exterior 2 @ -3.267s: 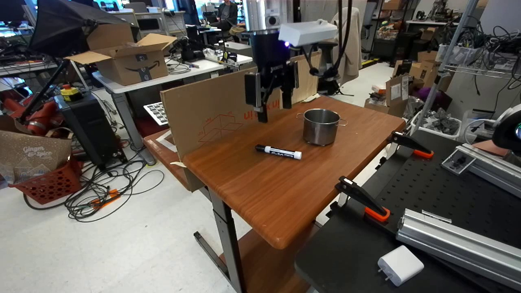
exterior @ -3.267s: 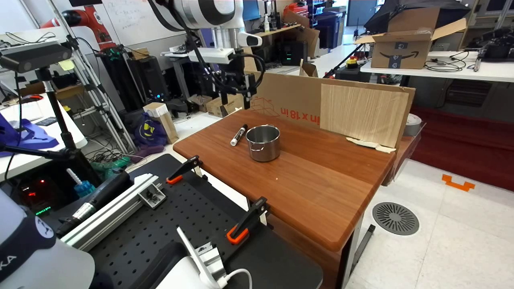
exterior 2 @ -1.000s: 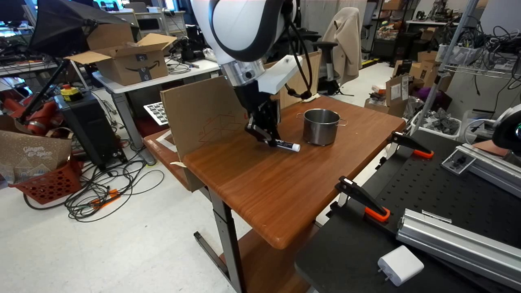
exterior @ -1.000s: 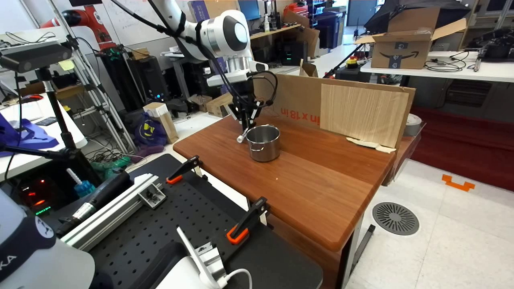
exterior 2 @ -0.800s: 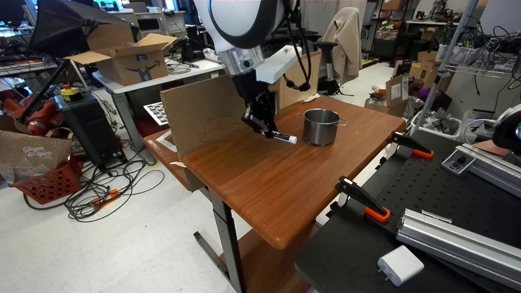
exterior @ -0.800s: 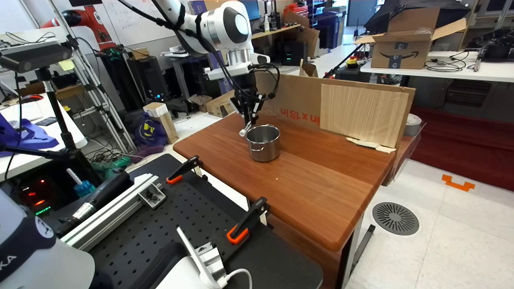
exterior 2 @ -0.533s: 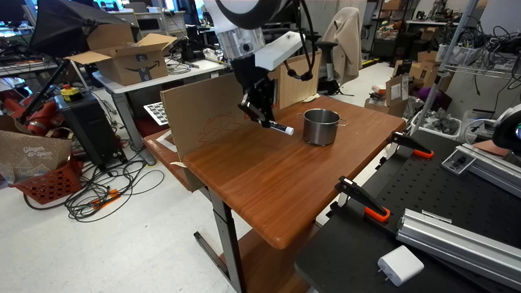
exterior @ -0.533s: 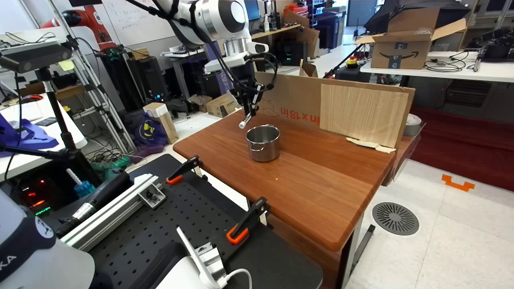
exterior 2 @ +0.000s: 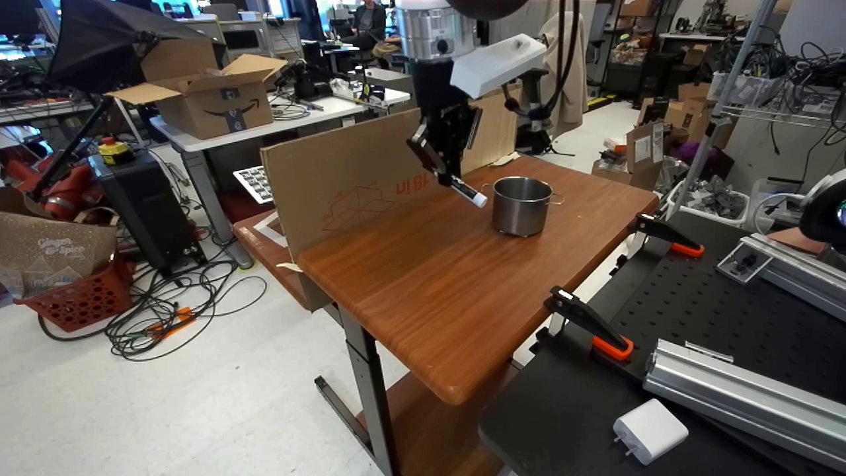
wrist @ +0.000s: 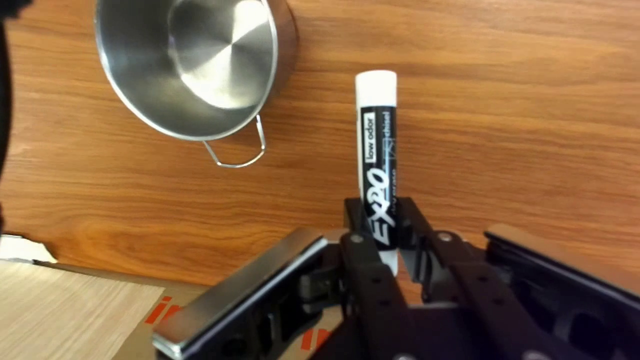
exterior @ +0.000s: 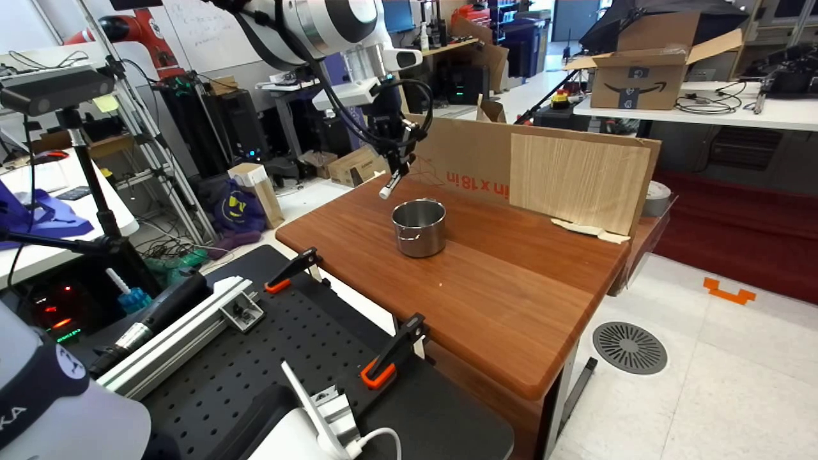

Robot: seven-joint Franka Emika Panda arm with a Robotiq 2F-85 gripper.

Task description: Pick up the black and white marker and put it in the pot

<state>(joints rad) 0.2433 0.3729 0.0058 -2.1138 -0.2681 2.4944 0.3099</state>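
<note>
The black and white marker (wrist: 377, 140) is pinched between the fingertips of my gripper (wrist: 380, 215), its white end sticking out forward and its far end hidden behind the fingers. In both exterior views the marker (exterior: 388, 187) (exterior 2: 470, 192) is held up off the table, tilted with the white end lower. The grey metal pot (exterior: 418, 236) (exterior 2: 519, 211) stands upright on the table, close beside the marker's white end in an exterior view. From the wrist the pot (wrist: 140, 75) lies up and left of the marker, and its visible inside holds nothing. A thin wire handle (wrist: 240, 164) juts from its side.
A brown wooden table (exterior: 511, 300) carries the pot. A cardboard panel (exterior 2: 344, 178) stands upright along one table edge, near the gripper. Black clamps with orange pads (exterior: 378, 377) sit where the table meets a black perforated board (exterior: 255, 358).
Earlier the marker lay on the table below the open gripper. The gripper then went down and shut on it, and has since lifted it, over the last half second rising nearer the pot.
</note>
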